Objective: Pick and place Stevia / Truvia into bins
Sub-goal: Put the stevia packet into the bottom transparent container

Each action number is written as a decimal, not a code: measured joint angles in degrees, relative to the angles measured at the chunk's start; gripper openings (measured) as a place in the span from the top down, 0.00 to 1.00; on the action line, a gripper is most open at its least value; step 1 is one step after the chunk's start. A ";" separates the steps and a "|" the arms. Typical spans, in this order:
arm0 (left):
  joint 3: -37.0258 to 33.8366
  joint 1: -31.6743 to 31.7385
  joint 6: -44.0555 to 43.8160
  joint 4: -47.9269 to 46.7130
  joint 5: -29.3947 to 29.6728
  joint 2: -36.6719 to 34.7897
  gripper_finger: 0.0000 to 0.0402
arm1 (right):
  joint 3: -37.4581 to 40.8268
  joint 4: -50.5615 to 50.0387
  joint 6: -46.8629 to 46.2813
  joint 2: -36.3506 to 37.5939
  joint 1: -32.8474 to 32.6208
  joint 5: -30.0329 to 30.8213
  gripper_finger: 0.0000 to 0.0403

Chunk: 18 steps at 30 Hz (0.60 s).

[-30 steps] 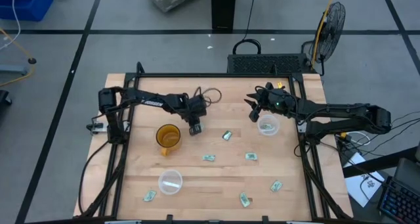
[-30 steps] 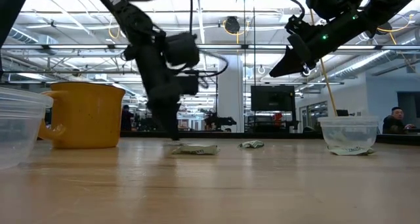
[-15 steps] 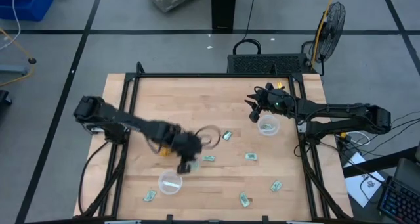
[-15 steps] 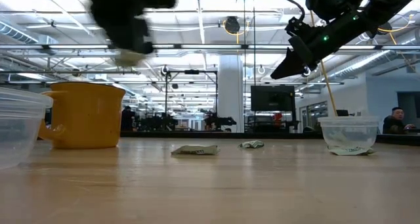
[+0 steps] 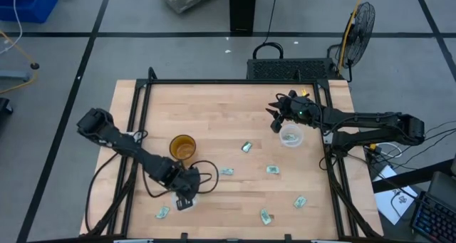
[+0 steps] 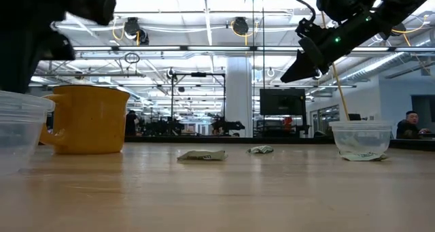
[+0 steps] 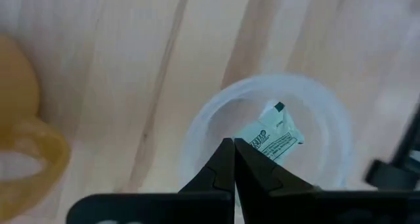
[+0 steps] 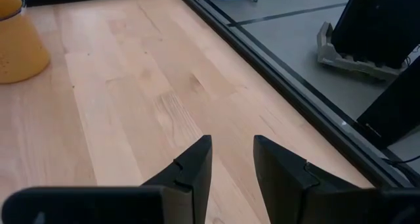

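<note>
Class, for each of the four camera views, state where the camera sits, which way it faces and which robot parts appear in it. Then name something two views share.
High view: overhead, angled down; both arms, left gripper over a clear cup, right gripper above the other clear cup.
Low view: tabletop level, facing the room; right gripper hangs above.
Left wrist view: looks down past shut fingers at a packet held over the near cup.
Right wrist view: past open fingers across bare wood.
Shared: amber cup, high and low.

Left gripper (image 5: pixel 184 198) is swinging from beside the amber cup (image 5: pixel 182 147) toward the table's near edge, now hanging over the near clear cup (image 7: pixel 266 138); fingers pinched on a Stevia packet (image 7: pixel 270 137). Left arm is swinging out of the low view's middle.
</note>
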State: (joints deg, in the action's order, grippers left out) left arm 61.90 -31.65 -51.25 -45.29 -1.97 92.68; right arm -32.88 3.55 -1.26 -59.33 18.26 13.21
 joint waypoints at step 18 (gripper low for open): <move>-5.34 2.71 -6.19 2.18 -5.05 0.03 0.81 | 0.00 0.02 0.18 0.00 0.00 0.00 0.74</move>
State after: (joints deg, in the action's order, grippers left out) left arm 56.56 -28.94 -57.44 -43.11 -7.02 92.71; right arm -32.88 3.57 -1.08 -59.33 18.26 13.21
